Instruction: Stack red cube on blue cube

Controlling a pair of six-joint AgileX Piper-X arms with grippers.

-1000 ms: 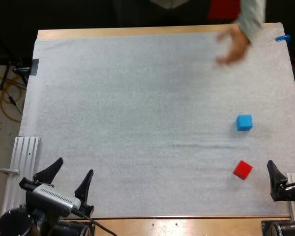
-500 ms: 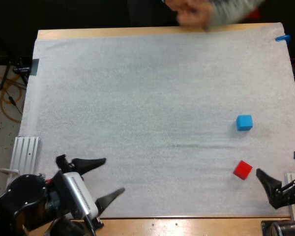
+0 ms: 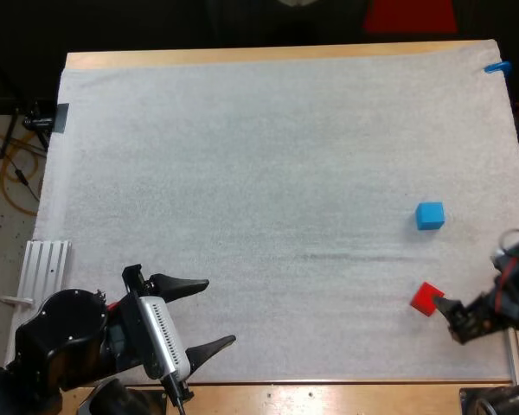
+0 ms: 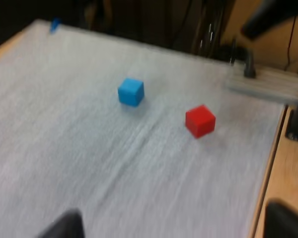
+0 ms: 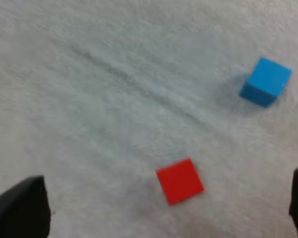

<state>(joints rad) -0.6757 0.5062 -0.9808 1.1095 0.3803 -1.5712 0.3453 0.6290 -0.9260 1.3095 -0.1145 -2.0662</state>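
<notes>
Currently your right tool (image 3: 450, 318), open and empty, is still well above the red cube (image 3: 426, 298) at lower right. Straddle it, then close.

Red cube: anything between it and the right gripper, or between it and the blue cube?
Nothing visible. The right gripper is open, still well above the red cube; only bare mat lies between it and the blue cube.

Red cube (image 3: 426, 298) – small, flat on the mat (image 3: 242, 173), turned at an angle, near the right edge twd the near right corner. Blue cube (image 3: 430, 215) – same size approx, apart from it, further from the near edge.
</notes>
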